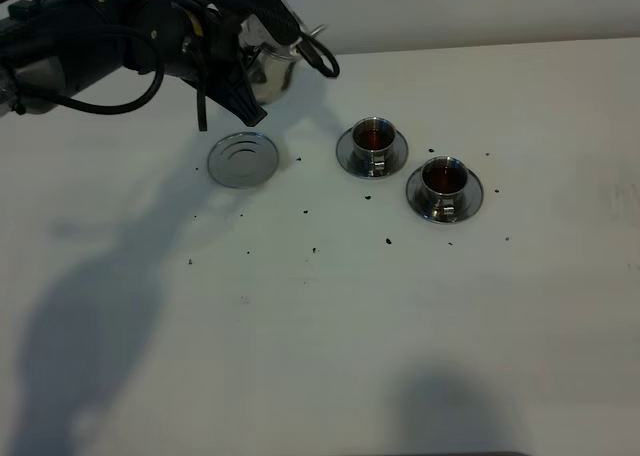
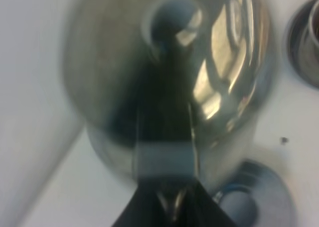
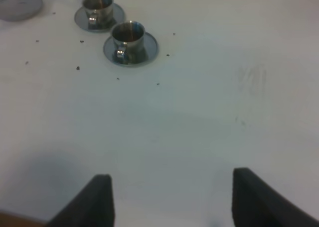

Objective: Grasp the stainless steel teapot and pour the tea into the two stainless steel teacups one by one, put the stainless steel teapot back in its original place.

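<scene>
Across the white table [image 1: 330,336] I see dark specks; my left gripper [image 2: 172,207] clamps the teapot [image 2: 169,82], right gripper [image 3: 169,197] spread apart.

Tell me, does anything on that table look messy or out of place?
Yes: small dark specks lie scattered over the white table around the two teacups and the round coaster, like stray tea leaves or drips. Both cups sit upright on their saucers.

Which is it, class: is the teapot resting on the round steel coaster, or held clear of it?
Apart. The exterior high view shows the teapot in the left gripper, beyond the bare coaster, with white table between them.
</scene>
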You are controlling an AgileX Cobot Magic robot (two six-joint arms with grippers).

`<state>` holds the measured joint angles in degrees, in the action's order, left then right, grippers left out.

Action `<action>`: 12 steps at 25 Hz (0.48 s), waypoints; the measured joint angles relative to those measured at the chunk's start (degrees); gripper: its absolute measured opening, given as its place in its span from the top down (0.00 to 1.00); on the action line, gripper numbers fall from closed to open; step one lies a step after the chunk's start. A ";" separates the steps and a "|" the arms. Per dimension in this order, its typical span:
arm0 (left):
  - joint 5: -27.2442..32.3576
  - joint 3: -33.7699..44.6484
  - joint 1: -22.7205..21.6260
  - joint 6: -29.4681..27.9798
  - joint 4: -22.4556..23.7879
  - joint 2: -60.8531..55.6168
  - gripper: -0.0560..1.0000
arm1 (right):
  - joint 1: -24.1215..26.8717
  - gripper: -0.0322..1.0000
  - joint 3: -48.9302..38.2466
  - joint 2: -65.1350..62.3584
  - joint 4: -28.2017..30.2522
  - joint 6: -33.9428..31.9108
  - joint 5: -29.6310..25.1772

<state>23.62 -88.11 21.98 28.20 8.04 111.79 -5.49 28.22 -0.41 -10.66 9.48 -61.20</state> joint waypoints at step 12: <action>3.46 0.27 -1.30 -18.19 -0.06 -0.65 0.84 | 0.00 0.48 0.00 0.00 0.00 0.00 0.00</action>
<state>27.08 -87.84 20.69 10.01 7.99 111.14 -5.49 28.22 -0.41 -10.66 9.48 -61.20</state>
